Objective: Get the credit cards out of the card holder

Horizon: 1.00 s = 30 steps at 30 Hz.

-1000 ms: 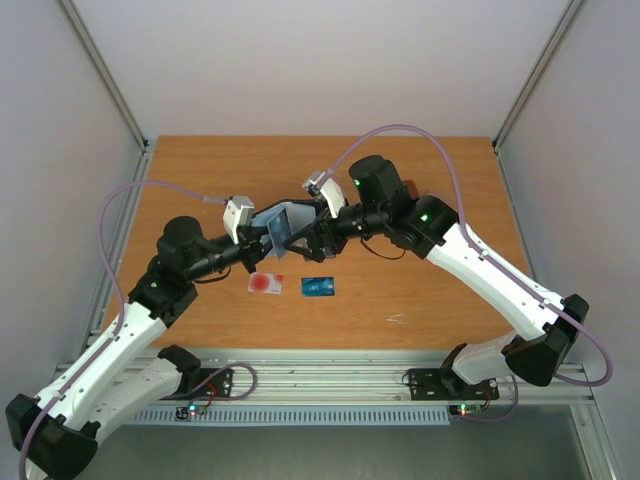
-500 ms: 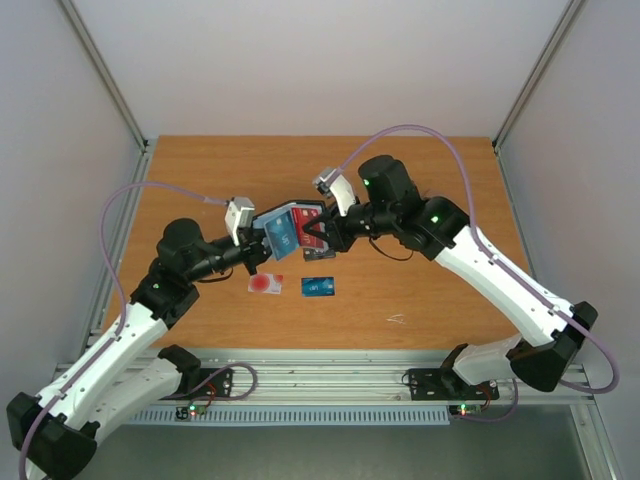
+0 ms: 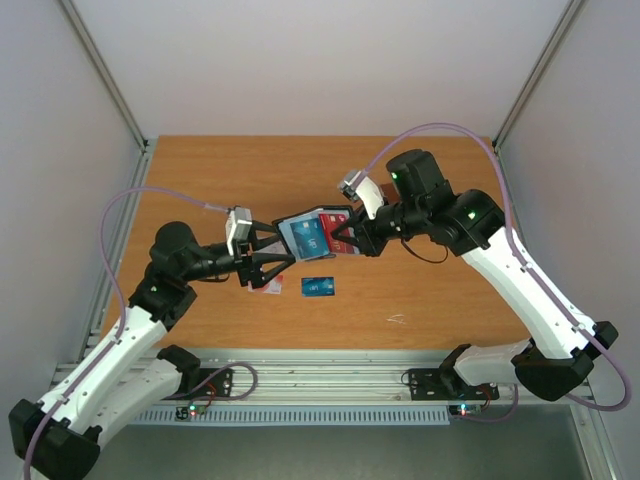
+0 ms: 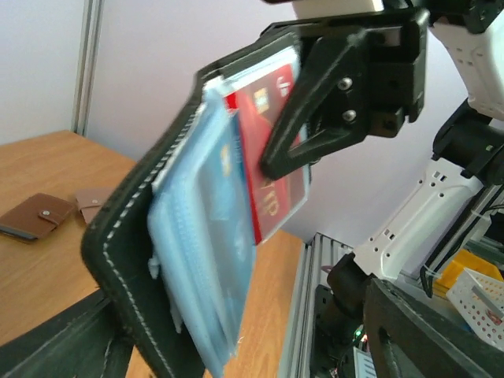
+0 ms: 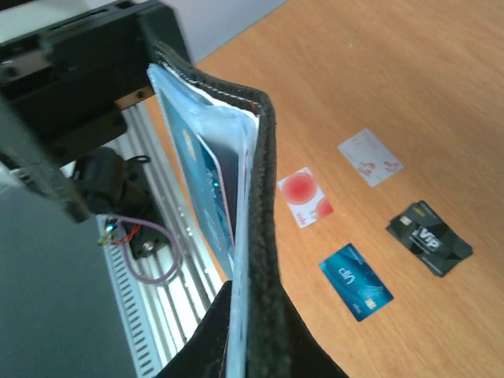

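1. Card holder [image 3: 308, 236] hangs open in the air over the middle of the table [image 3: 456, 171], between the two grippers, with its pale blue lining facing up in the top view.
2. Left gripper [image 3: 272, 258]: fingers spread wide in a V, gripping nothing. The holder's lower corner is near one finger; contact cannot be told.
3. Below the left gripper, a white card with a red circle [image 3: 268, 286] lies flat, partly hidden by the fingers. A blue card [image 3: 317, 286] lies just right of it, not touching.
4. The right wrist view also shows a pale grey card [image 5: 370, 157] and a black card [image 5: 429, 237] flat on the wood, apart from each other.
5. A red card [image 3: 335, 226] sits in the holder's right half.
6. Right gripper [image 3: 352, 240]: fingers closed on that half, one finger pressing across the red card.
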### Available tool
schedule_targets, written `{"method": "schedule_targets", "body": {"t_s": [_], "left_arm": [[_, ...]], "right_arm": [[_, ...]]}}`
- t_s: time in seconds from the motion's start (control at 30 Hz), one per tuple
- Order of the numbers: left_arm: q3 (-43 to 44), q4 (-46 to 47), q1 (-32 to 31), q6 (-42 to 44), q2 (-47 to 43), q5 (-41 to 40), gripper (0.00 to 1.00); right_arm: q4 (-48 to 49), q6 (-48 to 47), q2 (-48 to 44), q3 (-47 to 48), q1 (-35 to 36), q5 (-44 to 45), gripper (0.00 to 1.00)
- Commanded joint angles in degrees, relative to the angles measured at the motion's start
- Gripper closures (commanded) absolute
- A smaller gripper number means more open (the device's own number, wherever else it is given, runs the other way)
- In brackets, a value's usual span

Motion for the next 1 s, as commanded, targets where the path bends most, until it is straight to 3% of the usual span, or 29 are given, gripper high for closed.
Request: {"method": "schedule_targets", "body": {"t_s": [0.0,0.17,0.4,0.47,0.57,0.63,0.73,0.8,0.9,0.97], "left_arm": [[0.43,1.28,0.17,1.34,0.71,0.47,0.21],[0.48,-0.46,0.35,1.04,0.55,-3.52,0.19],[1.84,1.80,-0.76,3.84,0.88,10.40,0.22],[2.16,1.02,-1.12,5.38,1.00,11.54,0.34],[2.03,1.37,-1.19,5.90,0.95,11.68,0.76],[1.91,1.62,-1.23,5.86,0.83,11.38,0.95],[1.74,2.31,-1.23,5.40,0.67,10.95,1.00],[1.36,2.67,-1.23,4.72,0.37,9.25,1.00],[1.02,1.39,-1.19,1.88,-0.48,-0.03,1.00],[1.15,-1.53,-1.10,0.41,-0.74,-8.69,1.00]], "right_arm": [[-4.10,-4.66,0.68,3.45,0.01,-9.18,0.99],[-4.25,-6.92,-0.07,3.61,0.06,-16.30,0.99],[-4.12,-7.25,0.94,3.99,0.04,-17.34,0.99],[-3.63,-7.17,1.17,4.01,0.04,-17.43,0.99],[-2.80,-6.98,1.41,3.94,0.07,-17.71,0.98],[-2.63,-6.89,1.56,3.80,0.07,-17.88,0.97],[-2.54,-6.60,1.88,3.60,0.06,-17.81,0.89],[-2.18,-5.85,1.69,3.38,-0.01,-14.75,0.77],[-0.91,-3.22,0.09,1.92,-0.15,0.05,0.54],[0.58,0.13,-1.32,0.04,-2.59,10.22,0.49]]}}
